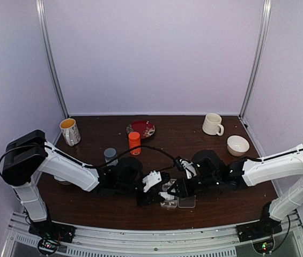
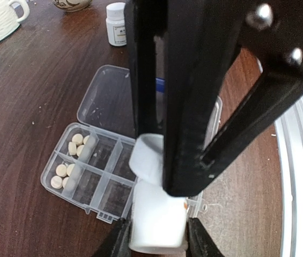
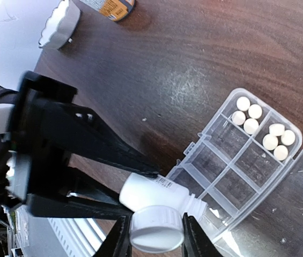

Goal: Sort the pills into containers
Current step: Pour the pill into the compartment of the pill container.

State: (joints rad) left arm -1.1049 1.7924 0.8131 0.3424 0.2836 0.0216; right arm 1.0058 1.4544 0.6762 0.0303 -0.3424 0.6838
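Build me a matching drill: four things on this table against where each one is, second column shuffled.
1 white bottle
2 white cap
3 pills
4 orange bottle

A in end compartments of the organiser
B in the left tool
C by the red plate
D in the right tool

Pairs: 1-B, 2-D, 3-A, 4-C

white links (image 1: 71, 170), black cable (image 1: 151, 147), black-fingered left end effector (image 2: 159, 238)
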